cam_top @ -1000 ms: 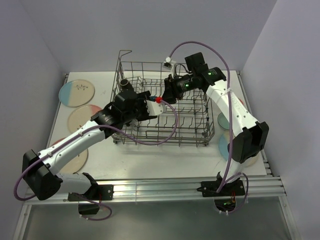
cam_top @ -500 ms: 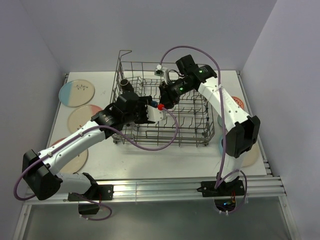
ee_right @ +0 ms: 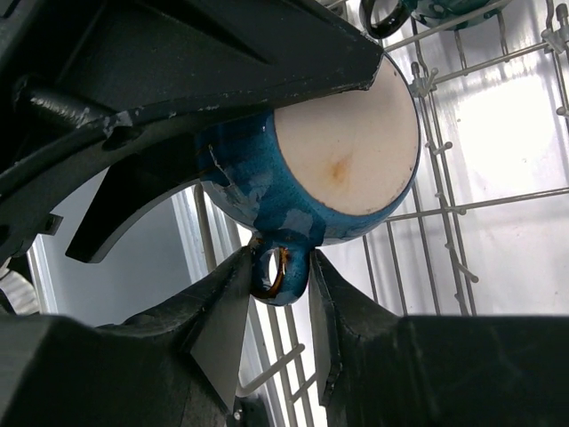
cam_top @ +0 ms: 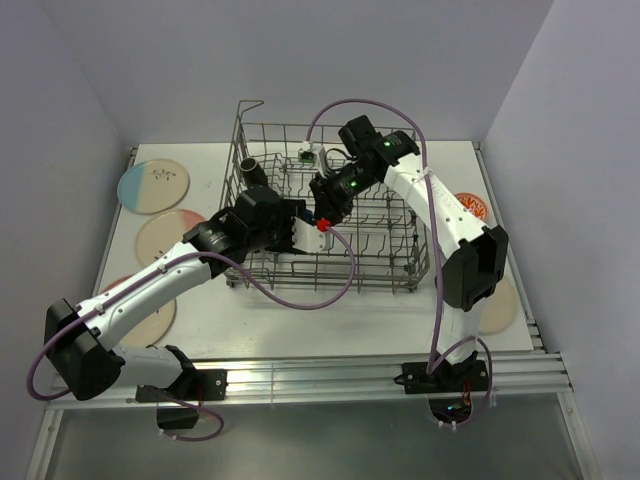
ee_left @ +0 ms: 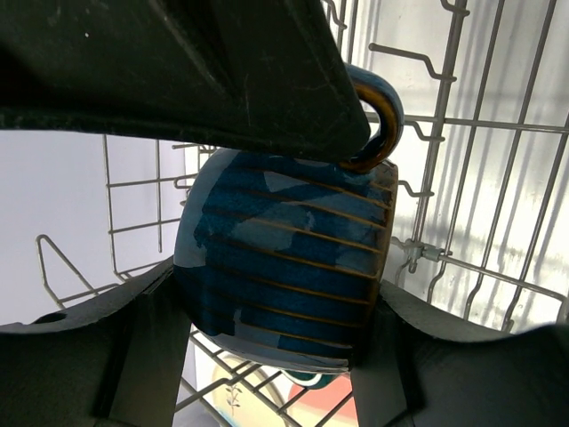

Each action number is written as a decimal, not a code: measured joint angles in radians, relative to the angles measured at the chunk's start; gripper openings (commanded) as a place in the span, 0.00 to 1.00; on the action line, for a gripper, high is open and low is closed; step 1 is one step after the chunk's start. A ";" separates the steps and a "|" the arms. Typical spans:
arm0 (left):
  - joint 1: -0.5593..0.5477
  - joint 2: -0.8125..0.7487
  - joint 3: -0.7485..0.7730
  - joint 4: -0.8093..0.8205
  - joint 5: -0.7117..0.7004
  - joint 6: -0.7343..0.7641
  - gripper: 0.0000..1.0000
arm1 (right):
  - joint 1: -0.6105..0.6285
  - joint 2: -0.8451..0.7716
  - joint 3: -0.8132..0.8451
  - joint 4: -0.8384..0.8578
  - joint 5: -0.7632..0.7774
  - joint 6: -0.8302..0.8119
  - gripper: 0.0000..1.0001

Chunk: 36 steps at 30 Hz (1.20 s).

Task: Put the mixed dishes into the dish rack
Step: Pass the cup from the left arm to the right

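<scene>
A teal-blue mug (ee_left: 284, 267) with thin brown stripes hangs over the dish rack (cam_top: 385, 283), held between both arms. My left gripper (ee_left: 271, 342) is shut across the mug's body, one finger on each side. In the right wrist view the mug's cream bottom (ee_right: 347, 151) faces the camera. My right gripper (ee_right: 277, 294) is shut on its handle (ee_right: 280, 267), both fingers touching it. In the top view the two grippers meet above the rack's middle at my left gripper (cam_top: 305, 222) and my right gripper (cam_top: 322, 208); the mug is mostly hidden there.
A brown mug (cam_top: 248, 168) stands in the rack's back left corner, and another teal mug (ee_right: 444, 11) lies on the wires. Plates (cam_top: 152, 186) (cam_top: 168, 232) lie left of the rack, one plate (cam_top: 500, 305) on the right. An orange-red bowl (cam_top: 470, 207) sits right.
My right arm has moved slightly nearer and lower beside the left gripper, and its fingers have closed on the mug's handle. The left gripper has shifted slightly nearer with the mug.
</scene>
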State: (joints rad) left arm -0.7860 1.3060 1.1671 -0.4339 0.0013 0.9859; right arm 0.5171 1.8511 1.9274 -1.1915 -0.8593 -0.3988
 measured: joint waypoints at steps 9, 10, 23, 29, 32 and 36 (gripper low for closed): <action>-0.013 0.000 0.000 -0.007 -0.034 0.019 0.07 | 0.000 0.028 0.018 -0.021 -0.007 0.005 0.00; -0.014 0.000 0.000 -0.008 -0.036 0.020 0.09 | 0.000 0.031 0.019 -0.021 -0.010 0.005 0.00; -0.034 -0.045 -0.034 0.082 -0.044 0.013 0.39 | -0.036 0.060 0.024 -0.029 -0.112 0.000 0.00; -0.034 -0.066 -0.066 0.133 -0.045 -0.009 0.34 | -0.053 0.060 0.024 -0.024 -0.156 0.016 0.00; -0.034 -0.071 -0.070 0.138 -0.046 -0.016 0.48 | -0.053 0.060 0.024 -0.024 -0.164 0.016 0.00; -0.034 -0.073 -0.076 0.145 -0.049 -0.031 0.51 | -0.055 0.060 0.023 -0.021 -0.168 0.016 0.00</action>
State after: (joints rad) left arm -0.8200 1.2331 1.0916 -0.2893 -0.0475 0.9550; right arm 0.4625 1.9110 1.9499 -1.2125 -1.0271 -0.3824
